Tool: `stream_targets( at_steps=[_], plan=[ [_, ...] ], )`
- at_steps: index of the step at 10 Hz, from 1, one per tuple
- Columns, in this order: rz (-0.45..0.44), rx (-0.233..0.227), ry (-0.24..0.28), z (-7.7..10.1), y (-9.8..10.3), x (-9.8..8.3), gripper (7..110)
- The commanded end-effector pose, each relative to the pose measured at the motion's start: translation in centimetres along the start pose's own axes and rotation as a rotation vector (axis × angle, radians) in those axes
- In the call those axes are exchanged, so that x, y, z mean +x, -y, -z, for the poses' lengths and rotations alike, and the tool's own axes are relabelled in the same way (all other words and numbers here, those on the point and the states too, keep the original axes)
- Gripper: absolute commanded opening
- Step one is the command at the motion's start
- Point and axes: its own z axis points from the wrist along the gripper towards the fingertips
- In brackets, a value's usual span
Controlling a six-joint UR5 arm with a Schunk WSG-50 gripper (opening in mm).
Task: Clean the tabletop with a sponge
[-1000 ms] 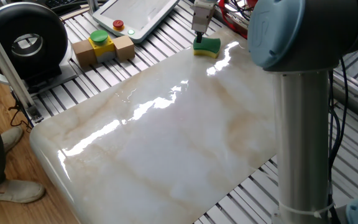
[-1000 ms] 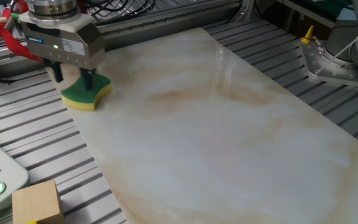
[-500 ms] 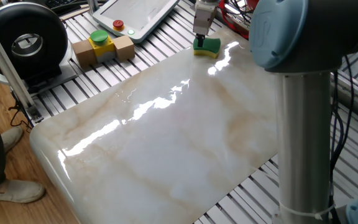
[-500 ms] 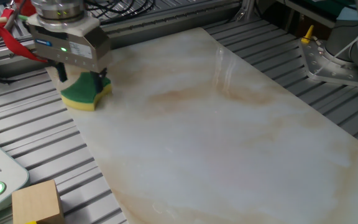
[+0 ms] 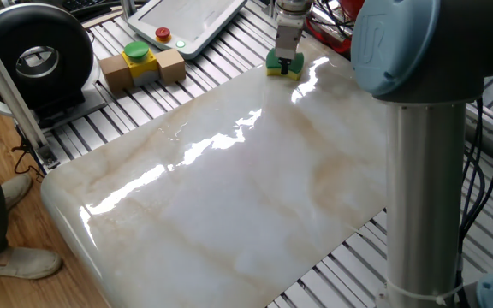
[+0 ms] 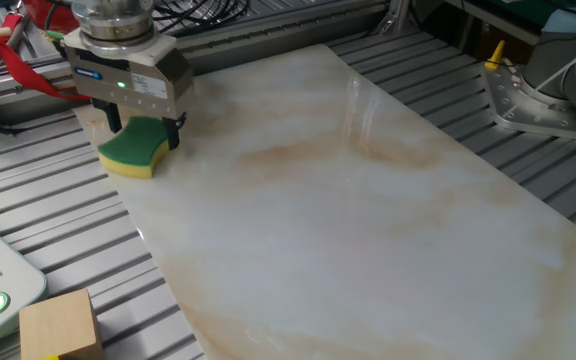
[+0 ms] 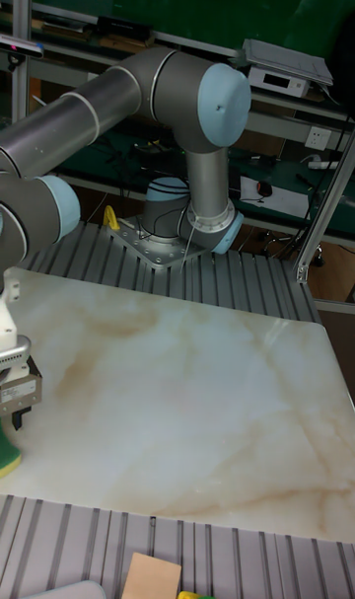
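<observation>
The sponge [image 5: 282, 68] [image 6: 131, 150], green on top of yellow foam, lies flat on the far corner of the white marble tabletop [image 5: 229, 188] [image 6: 368, 220]. My gripper [image 5: 286, 60] [image 6: 144, 127] hangs straight down over its back half. It is open, with one dark finger at each side of the sponge, close to it. In the tall fixed view the gripper [image 7: 18, 416] is at the left edge, and only a sliver of the sponge [image 7: 6, 458] shows below it on the tabletop [image 7: 177, 402].
Ribbed grey slats [image 6: 58, 240] surround the slab. Wooden blocks with a yellow-green button [image 5: 141, 62], a pendant screen [image 5: 191, 21] and a black round device [image 5: 32, 56] lie beyond the slab. Red cables [image 6: 8, 50] run behind the gripper. The arm's column [image 5: 422, 171] stands at the right.
The gripper has shifted slightly across the sponge, so its fingers now straddle it. The sponge has stayed in place.
</observation>
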Motion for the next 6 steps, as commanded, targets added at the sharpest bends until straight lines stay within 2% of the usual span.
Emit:
stream_targets(
  at_steps=[1,6],
  plan=[
    [0.006,-0.016,0.022,-0.52,-0.16,-0.28,88],
    [-0.013,-0.019,0.028,-0.32,0.01,-1.13,88]
  ],
)
